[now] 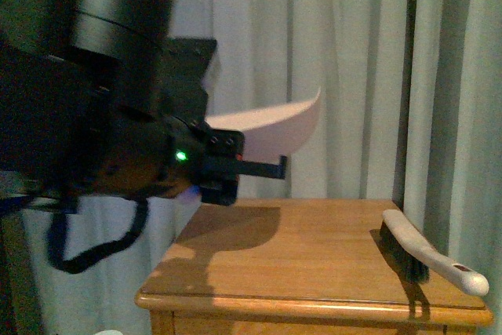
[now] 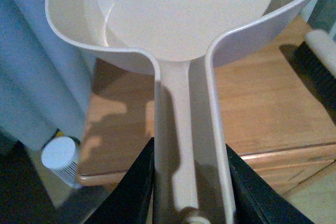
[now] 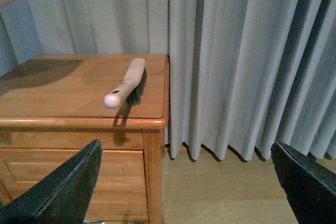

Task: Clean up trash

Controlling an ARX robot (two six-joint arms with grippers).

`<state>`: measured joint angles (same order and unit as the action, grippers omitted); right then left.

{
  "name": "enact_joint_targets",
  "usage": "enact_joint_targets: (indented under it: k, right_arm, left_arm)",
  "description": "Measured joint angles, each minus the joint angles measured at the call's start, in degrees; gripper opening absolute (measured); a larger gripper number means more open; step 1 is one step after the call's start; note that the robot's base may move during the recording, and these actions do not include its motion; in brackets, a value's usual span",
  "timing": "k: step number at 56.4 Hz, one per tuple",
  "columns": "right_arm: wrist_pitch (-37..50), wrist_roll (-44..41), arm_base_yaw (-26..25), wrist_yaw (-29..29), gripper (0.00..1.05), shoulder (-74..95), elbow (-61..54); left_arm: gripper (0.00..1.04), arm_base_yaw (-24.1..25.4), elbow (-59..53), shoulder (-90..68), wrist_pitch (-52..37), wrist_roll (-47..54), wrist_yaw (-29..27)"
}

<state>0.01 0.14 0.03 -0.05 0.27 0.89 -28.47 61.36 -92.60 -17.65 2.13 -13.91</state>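
Dustpan point(image 2: 178, 14), cream plastic, held off the surface above and to the left of wooden bedside table point(image 1: 314, 256). Scoop tilted, open side facing the left wrist camera. Left gripper point(image 2: 189, 195) clamped on the dustpan's long handle point(image 2: 181, 129), with black fingers point(image 2: 134, 187) pressing it from both sides. Pan throws a broad shadow across the left part of the tabletop. Hand brush point(image 1: 427, 253), pale handle and dark bristles, lies on the table's right side, its rounded handle end reaching the front right corner. Right gripper point(image 3: 184, 192) low, in front of the table's right corner and touching nothing, its fingers point(image 3: 58, 192) spread wide apart. Grey curtain point(image 1: 353, 60) hangs behind and right of the table. Small white cylinder point(image 2: 60, 158) stands on the floor beside the table's left side. Trash: cannot tell where it is, not made out in any view.
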Motion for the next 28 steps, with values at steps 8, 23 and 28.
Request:
enact_joint_targets:
  k: [8, 23, 28]
  right_arm:
    - [0.00, 0.00, 0.00, 0.00, 0.97, 0.00, 0.00]
    - [0.00, 0.00, 0.00, 0.00, 0.97, 0.00, 0.00]
    - [0.00, 0.00, 0.00, 0.00, 0.97, 0.00, 0.00]
  left_arm:
    - [0.29, 2.58, -10.16, 12.61, -5.49, 3.63, 0.92]
    - [0.29, 12.92, -23.37, 38.77, -3.37, 7.69, 9.46]
    - [0.29, 17.18, -26.29, 46.25, -0.35, 8.11, 12.98]
